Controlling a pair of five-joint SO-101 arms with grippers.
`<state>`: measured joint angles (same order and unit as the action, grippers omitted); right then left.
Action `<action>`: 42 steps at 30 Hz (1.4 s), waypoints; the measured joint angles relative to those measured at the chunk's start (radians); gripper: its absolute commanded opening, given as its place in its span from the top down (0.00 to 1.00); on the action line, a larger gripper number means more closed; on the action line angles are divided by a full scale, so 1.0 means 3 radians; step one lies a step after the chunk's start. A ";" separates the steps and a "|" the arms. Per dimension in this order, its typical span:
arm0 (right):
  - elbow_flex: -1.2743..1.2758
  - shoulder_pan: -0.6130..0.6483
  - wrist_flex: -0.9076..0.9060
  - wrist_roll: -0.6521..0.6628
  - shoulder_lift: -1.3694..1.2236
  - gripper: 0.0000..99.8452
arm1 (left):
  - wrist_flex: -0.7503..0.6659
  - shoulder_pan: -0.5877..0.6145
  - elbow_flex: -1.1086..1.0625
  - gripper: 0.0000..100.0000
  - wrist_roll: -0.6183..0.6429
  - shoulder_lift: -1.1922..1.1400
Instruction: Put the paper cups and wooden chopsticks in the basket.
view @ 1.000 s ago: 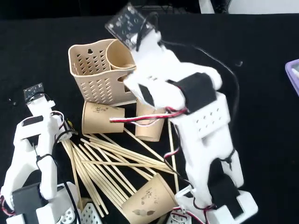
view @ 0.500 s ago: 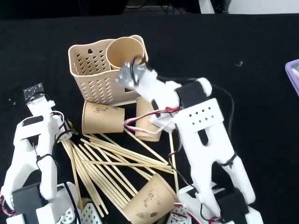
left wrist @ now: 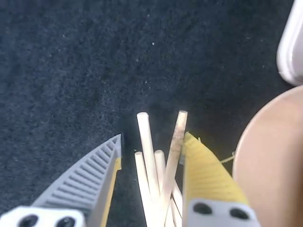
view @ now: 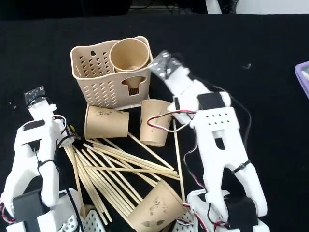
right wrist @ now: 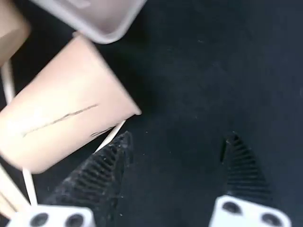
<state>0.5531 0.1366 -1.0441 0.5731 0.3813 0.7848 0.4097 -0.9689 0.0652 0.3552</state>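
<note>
A beige slotted basket [view: 99, 79] stands at the back with one paper cup [view: 129, 54] upright inside it. Two paper cups lie in front of it, one [view: 106, 122] on its side and one [view: 155, 122] beside the right arm's wrist [view: 186, 89]. A third cup [view: 153, 208] lies near the front edge. Wooden chopsticks [view: 113, 166] are strewn between them. My right gripper [right wrist: 177, 139] is open over bare cloth, with a cup [right wrist: 61, 120] just beside one finger. My left gripper [left wrist: 152, 136] is open, with chopstick ends [left wrist: 146, 142] between its fingers.
A black cloth [view: 260, 53] covers the table, with free room at the back and right. A purple container [view: 303, 77] pokes in at the right edge. The basket's corner [right wrist: 94, 19] sits close to the right gripper.
The right arm has swung away from above the basket to its right and come down beside the cup in front. The cup stays in the basket. The left arm has not moved.
</note>
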 measured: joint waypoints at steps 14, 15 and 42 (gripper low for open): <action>0.1427 0.0174 0.2342 -0.1105 0.0000 0.69 | 0.0000 0.0000 0.0000 0.79 0.0000 0.0000; 0.1478 0.0215 0.2404 -0.1105 0.0000 0.69 | 0.0000 0.0000 0.0000 0.79 0.0000 0.0000; 0.1355 0.0542 -0.1217 -0.0020 0.2706 0.69 | -0.0010 0.0000 0.0000 0.79 0.0000 0.0000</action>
<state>0.9597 0.2992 -1.4093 0.5669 1.1930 0.7818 0.4097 -0.9689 0.0652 0.3552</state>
